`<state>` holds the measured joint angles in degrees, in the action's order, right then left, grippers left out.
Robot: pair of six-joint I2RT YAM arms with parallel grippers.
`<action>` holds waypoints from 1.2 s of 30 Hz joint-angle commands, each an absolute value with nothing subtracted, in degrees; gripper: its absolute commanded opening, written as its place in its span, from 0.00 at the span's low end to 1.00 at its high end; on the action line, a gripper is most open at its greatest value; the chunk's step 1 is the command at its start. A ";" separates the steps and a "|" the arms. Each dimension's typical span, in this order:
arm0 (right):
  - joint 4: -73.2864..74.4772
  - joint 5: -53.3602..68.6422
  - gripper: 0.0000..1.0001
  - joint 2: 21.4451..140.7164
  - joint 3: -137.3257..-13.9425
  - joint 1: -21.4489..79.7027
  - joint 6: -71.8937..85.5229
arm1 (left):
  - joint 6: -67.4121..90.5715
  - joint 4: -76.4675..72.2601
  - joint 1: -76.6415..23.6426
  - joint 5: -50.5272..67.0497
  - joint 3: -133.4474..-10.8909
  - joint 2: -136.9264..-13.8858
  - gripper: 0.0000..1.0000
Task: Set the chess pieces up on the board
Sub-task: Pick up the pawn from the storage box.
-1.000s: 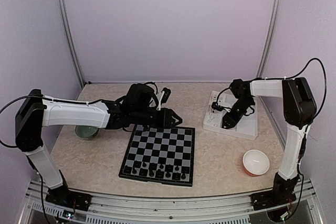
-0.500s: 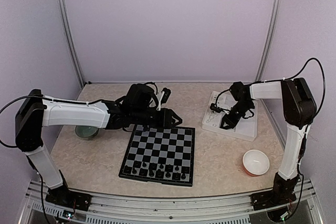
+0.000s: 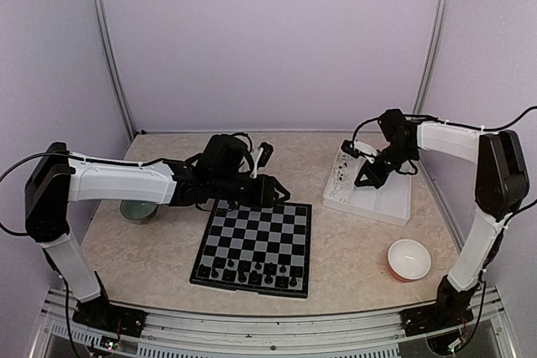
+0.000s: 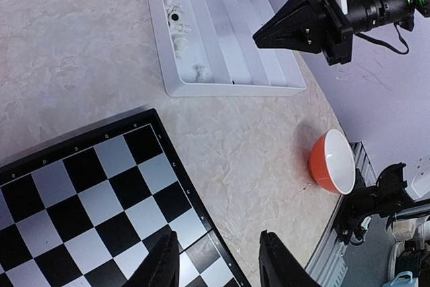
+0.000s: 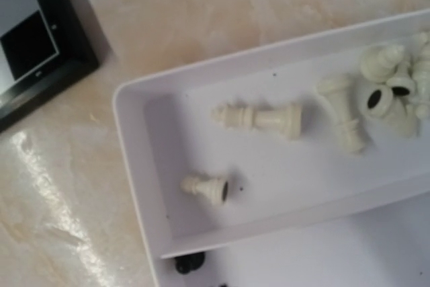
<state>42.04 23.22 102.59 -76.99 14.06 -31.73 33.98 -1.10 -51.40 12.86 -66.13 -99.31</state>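
The board (image 3: 256,236) lies at the table's middle, with several black chess pieces (image 3: 252,274) on its two near rows. My left gripper (image 3: 284,193) hovers over the board's far right corner; in the left wrist view (image 4: 218,260) it is open and empty above the board (image 4: 80,193). My right gripper (image 3: 363,180) hangs above the white tray (image 3: 390,200). From the left wrist view the right gripper (image 4: 258,36) tapers to a point. Its fingers do not show in its own view, where one black piece (image 5: 190,261) lies in a tray (image 5: 134,166) compartment.
Several white pieces (image 5: 259,117) lie in the tray's end compartment. An orange bowl (image 3: 409,259) stands near the front right, also in the left wrist view (image 4: 332,161). A green bowl (image 3: 138,210) sits left, behind my left arm.
My right gripper has risen from low in the tray to above it. The left arm has not moved.
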 commanded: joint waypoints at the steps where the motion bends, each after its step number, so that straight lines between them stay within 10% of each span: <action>1: 43.10 24.52 0.01 101.61 -76.81 13.58 -30.94 | 32.90 -0.88 -51.06 12.85 -68.26 -100.28 0.42; 10: 42.53 15.96 0.30 107.50 -73.92 13.62 -36.62 | 32.61 -0.18 -51.06 12.62 -67.67 -99.63 0.42; 22: 45.36 27.86 0.43 115.67 -75.76 13.85 -41.73 | 33.43 -0.85 -51.06 11.89 -65.03 -98.57 0.42; 30: 34.44 32.71 0.41 117.10 -71.77 16.16 -37.25 | 33.56 -1.14 -51.06 12.12 -65.93 -99.10 0.42; 36: 29.40 28.58 0.20 115.87 -70.10 16.08 -33.36 | 33.91 -1.56 -51.24 12.14 -65.70 -99.19 0.42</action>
<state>32.95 31.31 114.43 -73.01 14.94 -36.51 33.58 -0.64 -51.40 12.38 -65.36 -99.70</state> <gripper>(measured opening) 0.251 0.418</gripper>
